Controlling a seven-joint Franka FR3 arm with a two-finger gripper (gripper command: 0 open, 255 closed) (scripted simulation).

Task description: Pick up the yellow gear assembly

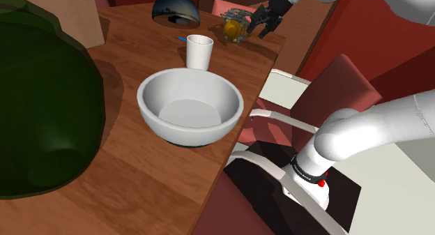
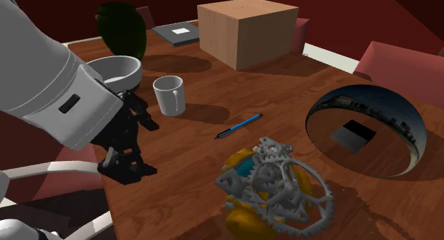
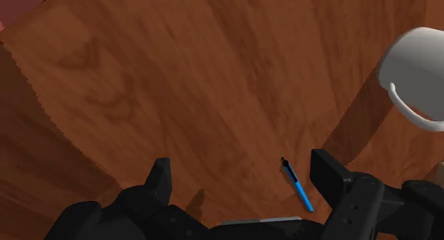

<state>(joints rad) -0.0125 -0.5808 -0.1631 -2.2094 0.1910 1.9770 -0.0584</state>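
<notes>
Tool (image 3: 242, 164): fingers spread, pinching nothing, bare worktop (image 3: 178, 82) between them.
Yellow gear assembly (image 2: 274, 189): on the worktop near the tool, outside its fingers.
Blue pen (image 3: 297, 185): lying just beside one finger.

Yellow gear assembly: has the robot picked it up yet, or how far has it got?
Done: nothing visible so far; the yellow gear assembly sits on the wooden table, untouched. In hand: the approach, with the hand open and empty, hanging beside the gears but apart from them. Left: line up over the gears, close on them and lift.
</notes>
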